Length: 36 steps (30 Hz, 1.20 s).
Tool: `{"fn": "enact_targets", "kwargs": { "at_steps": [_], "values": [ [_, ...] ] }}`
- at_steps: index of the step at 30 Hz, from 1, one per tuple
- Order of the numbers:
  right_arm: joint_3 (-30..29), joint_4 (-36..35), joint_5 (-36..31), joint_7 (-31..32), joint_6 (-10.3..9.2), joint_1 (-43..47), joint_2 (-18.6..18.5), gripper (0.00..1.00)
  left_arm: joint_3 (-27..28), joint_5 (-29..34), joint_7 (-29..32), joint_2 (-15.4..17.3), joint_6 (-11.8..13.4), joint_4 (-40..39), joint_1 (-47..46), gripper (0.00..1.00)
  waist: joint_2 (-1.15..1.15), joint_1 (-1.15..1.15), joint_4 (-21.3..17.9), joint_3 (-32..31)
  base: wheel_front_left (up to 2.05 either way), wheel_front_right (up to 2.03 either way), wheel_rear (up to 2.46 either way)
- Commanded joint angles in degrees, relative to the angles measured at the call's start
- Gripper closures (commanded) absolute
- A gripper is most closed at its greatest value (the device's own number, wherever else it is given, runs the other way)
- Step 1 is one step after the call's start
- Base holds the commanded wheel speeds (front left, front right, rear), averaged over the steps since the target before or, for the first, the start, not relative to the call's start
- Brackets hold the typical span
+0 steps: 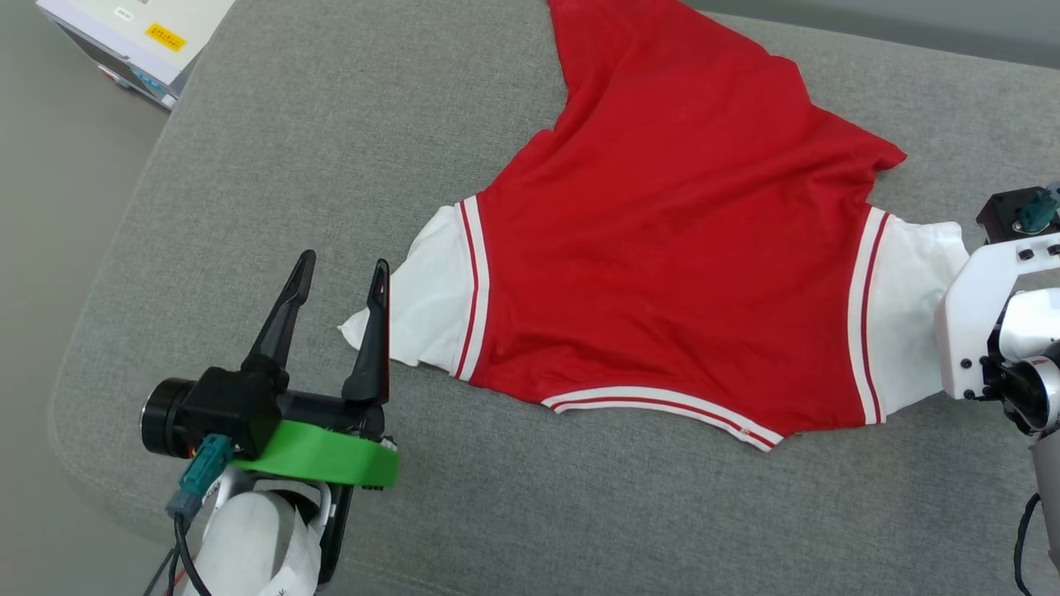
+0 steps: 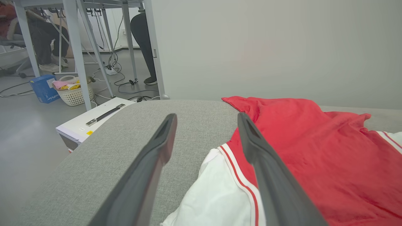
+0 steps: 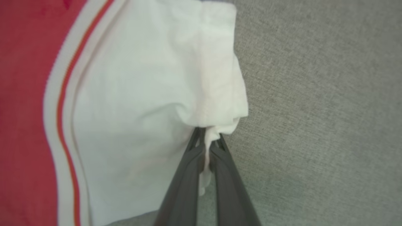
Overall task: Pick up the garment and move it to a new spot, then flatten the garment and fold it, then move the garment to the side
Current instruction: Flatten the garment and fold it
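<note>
Two dark fingers of the right gripper (image 3: 205, 141) are pinching the white sleeve edge of the garment (image 1: 662, 273); it is lying spread on the grey cushion (image 1: 290, 149), centre to right of the head view; the left gripper (image 1: 345, 258) is hovering at lower left, fingers spread, just beside the other sleeve.

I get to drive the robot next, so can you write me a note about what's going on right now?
Right gripper: shut on the edge of one white sleeve of the garment.
Left gripper: open, at the other white sleeve, not gripping it.
The garment lies spread but wrinkled on the grey cushion.
Done: one sleeve pinched.
Left: grab the second sleeve, flatten, fold, move it aside.
</note>
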Motion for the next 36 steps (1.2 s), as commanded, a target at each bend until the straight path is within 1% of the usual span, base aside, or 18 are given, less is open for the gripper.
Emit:
{"fn": "enact_targets", "kwargs": {
  "at_steps": [1,5,13,17,19,21,23,25,28,29,32,34,36],
  "values": [
    [0.2,1.6,0.4,0.0,0.11,2.4,0.0,1.00,0.5,0.5,-0.3,-0.4,-0.3,-0.1,-0.6,0.00,0.68,0.00,-0.5,-0.7,0.00,0.00,0.00],
    [-0.7,1.1,0.7,-1.0,0.11,3.3,-0.8,1.00,1.3,0.5,-0.3,-0.2,-0.3,0.4,0.2,0.00,0.68,0.00,-1.6,-2.2,0.00,0.00,0.00],
    [-6.1,-2.5,1.9,-2.2,0.11,9.3,-2.3,1.00,2.8,-0.4,-0.3,0.5,-0.4,0.7,2.3,0.00,0.68,0.00,-4.8,-5.6,0.00,0.00,0.00],
    [-8.7,-4.8,2.1,-2.6,0.11,12.3,-2.7,1.00,1.9,-1.6,-0.3,1.8,-0.4,2.5,3.2,0.00,0.68,0.00,-6.4,-6.3,0.00,0.00,0.00],
    [-9.7,-5.9,1.7,-3.4,0.11,13.2,-2.9,1.00,0.5,-3.0,-0.1,3.1,-0.4,4.0,3.4,0.00,0.68,0.00,-7.2,-6.4,0.00,0.00,0.00],
    [-10.3,-6.5,1.5,-4.0,0.11,13.9,-2.8,1.00,-1.1,-5.1,2.2,4.6,-0.4,5.4,3.2,0.00,0.68,0.00,-8.0,-6.5,0.00,0.00,0.00],
    [-10.5,-7.1,1.5,-4.3,0.11,14.4,-2.3,1.00,-2.5,-7.4,6.7,6.5,-0.4,6.0,2.7,0.00,0.68,0.00,-8.7,-6.5,0.00,0.00,0.00],
    [-10.6,-7.7,1.6,-4.5,0.11,14.5,-1.7,1.00,-4.0,-10.2,12.6,8.5,-0.4,5.4,2.1,0.00,0.68,0.00,-9.2,-6.4,0.00,0.00,0.00],
    [-10.5,-8.6,1.6,-4.8,0.11,14.5,-1.0,1.00,-5.5,-13.1,22.9,11.5,-0.4,3.6,0.9,0.00,0.68,0.00,-9.7,-6.0,0.00,0.00,0.00],
    [-10.4,-8.8,1.6,-4.9,0.11,14.4,-0.8,1.00,-5.7,-14.1,26.3,12.1,-0.3,3.1,0.8,0.00,0.68,0.00,-9.9,-5.8,0.00,0.00,0.00],
    [-9.9,-9.4,1.5,-5.3,0.11,14.1,-0.3,1.00,-6.6,-16.0,38.8,14.0,1.1,1.2,0.4,0.00,0.68,0.00,-10.4,-5.4,0.00,0.00,0.00],
    [-9.6,-9.9,1.5,-5.6,0.11,13.8,0.1,1.00,-6.9,-17.0,44.6,14.5,2.4,-0.3,0.1,0.00,0.68,0.00,-10.8,-4.8,0.00,0.00,0.00],
    [-9.2,-10.4,1.8,-5.8,0.11,13.4,0.5,1.00,-7.5,-17.4,48.9,14.9,3.4,-0.6,0.0,0.00,0.68,0.00,-11.2,-4.1,0.00,0.00,0.00]
  ]
}}
